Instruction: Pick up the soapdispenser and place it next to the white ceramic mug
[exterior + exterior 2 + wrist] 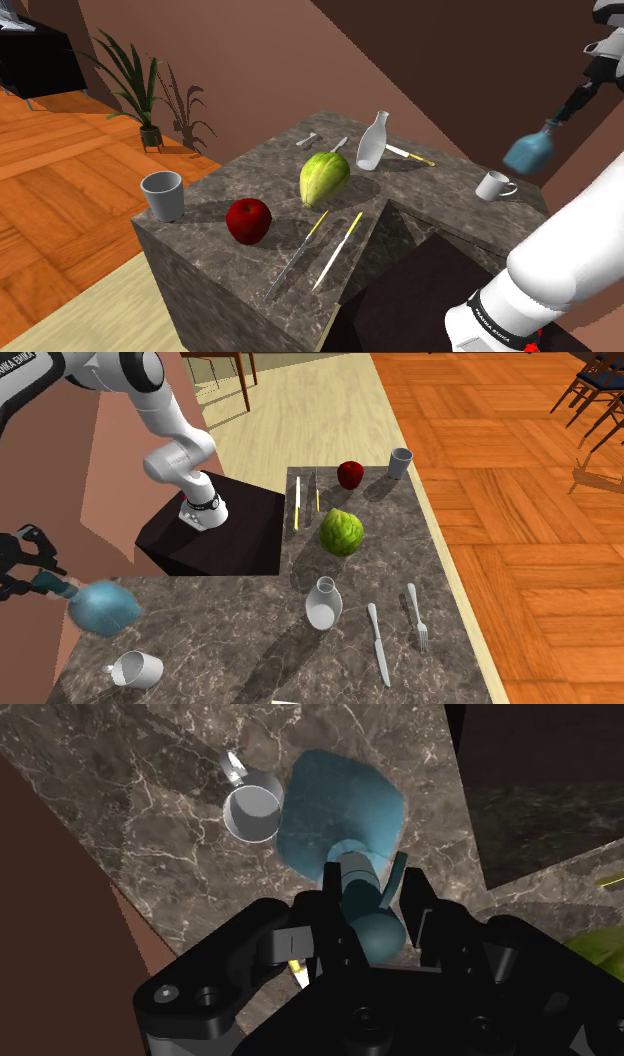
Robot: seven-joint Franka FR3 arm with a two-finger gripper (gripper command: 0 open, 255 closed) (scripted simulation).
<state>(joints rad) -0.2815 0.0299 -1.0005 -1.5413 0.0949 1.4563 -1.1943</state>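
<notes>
A dark marble counter (440, 190) stands in a room with an orange wooden floor (60, 190), brown walls and a potted plant (140, 85) in the far corner. The black gripper (365, 889) hangs in the air over one end of this counter, its two fingers clenched on the narrow neck of a blue soap dispenser (335, 809), which hangs from them with its rounded body pointing down and away from the hand, off the marble. Seen along the fingers, a white mug (252, 811) stands upright on the counter below the gripper, just beside the dispenser's body, its handle turned away from the bottle. In the shoulder view the dispenser hangs slightly tilted above and beside the mug. Everything else sits well apart from the gripper, further along the counter. Nearest is a white bottle (373, 141) with a table knife (377, 644) and a fork (417, 617) lying beside it. Past it is a green melon (324, 177), then two long thin utensils with yellow handles (337, 250) and a red apple (248, 220). A grey cup (163, 195) stands at the corner farthest from the hand. The arm's white base rests on a dark box (215, 537) set against the counter's side.
</notes>
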